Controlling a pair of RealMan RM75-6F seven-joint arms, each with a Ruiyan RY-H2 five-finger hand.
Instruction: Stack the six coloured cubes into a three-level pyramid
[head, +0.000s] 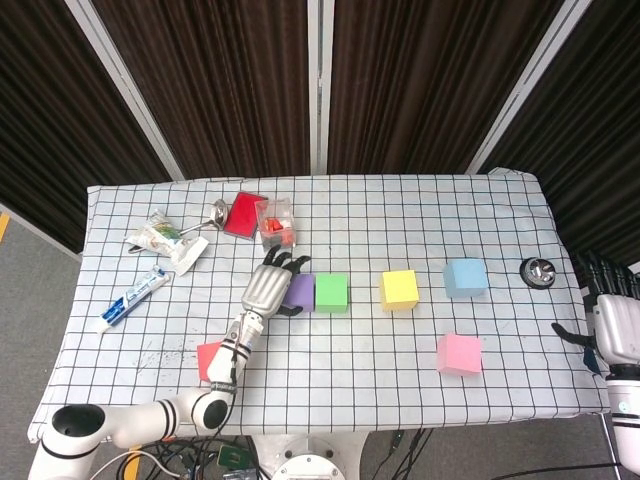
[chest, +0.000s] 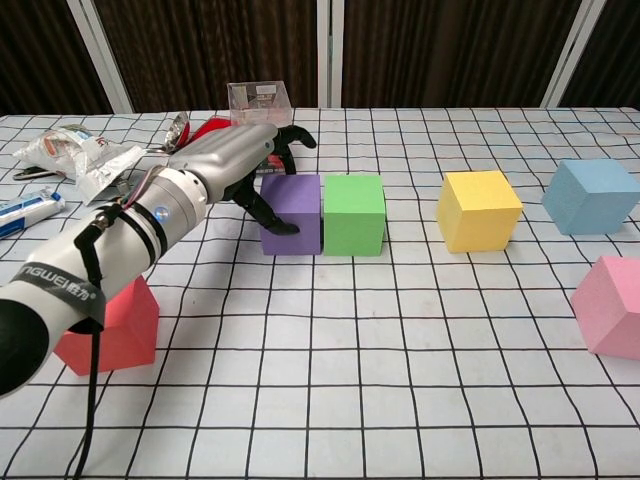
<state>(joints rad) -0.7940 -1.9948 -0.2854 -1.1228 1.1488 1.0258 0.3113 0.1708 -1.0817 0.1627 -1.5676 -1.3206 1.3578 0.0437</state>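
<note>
Left hand: the silver left hand (chest: 235, 165) lies at the left side of the purple foam cube (chest: 293, 213), thumb across the cube's front face and dark fingers (head: 290, 262) curled over its top rear edge, so it grips the cube on the table.
Purple cube: stands on the checked tablecloth (head: 400, 215), touching the green foam cube (chest: 354, 213) on its right.
Yellow foam cube (chest: 479, 209): apart, right of the green one.
Blue foam cube (chest: 594, 195): further right, towards the back.
Pink foam cube (chest: 611, 304): near the front right.
Red foam cube (chest: 108, 326): front left, partly hidden under the left forearm.
Right hand: the right hand (head: 616, 318) hangs off the table's right edge, fingers extended and apart, holding nothing.
</note>
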